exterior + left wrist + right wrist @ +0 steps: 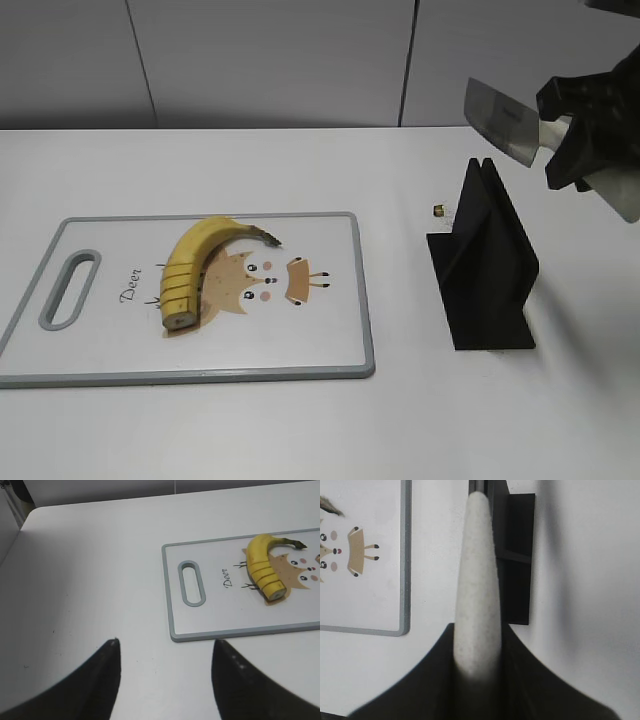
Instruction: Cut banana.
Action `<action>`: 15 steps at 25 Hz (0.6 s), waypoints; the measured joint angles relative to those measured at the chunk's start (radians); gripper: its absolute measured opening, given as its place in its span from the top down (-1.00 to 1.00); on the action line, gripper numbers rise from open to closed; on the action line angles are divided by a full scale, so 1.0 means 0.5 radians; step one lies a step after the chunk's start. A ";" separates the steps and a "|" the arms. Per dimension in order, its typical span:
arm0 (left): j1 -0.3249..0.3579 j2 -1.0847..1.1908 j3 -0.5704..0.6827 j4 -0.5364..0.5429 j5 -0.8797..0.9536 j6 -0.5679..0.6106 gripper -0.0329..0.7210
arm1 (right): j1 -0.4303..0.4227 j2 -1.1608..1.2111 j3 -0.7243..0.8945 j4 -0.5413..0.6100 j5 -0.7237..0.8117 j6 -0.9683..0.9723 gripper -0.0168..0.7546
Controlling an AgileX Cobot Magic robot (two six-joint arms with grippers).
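Several crosswise cuts mark the curved yellow banana (pixel 195 268) lying centre-left on the grey-rimmed white cutting board (pixel 330 350). Right fingers (pixel 530 680) clamp a pale-handled knife (pixel 505 122) upper right, seemingly above the black stand (pixel 485 265); left fingers (pixel 102 680) spread wide over the white counter (pixel 90 570).

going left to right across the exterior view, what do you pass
cutting board handle slot → banana → deer print → small brown bit on the table → black knife stand → knife held in the right tool
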 joint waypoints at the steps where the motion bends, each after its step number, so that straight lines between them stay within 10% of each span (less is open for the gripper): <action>1: 0.000 0.000 0.000 0.000 0.000 0.000 -0.57 | 0.000 0.000 0.000 0.000 0.002 0.000 0.54; 15: 0.000 0.000 0.000 0.000 0.000 -0.002 -0.56 | 0.040 0.137 -0.002 0.000 0.048 0.000 0.54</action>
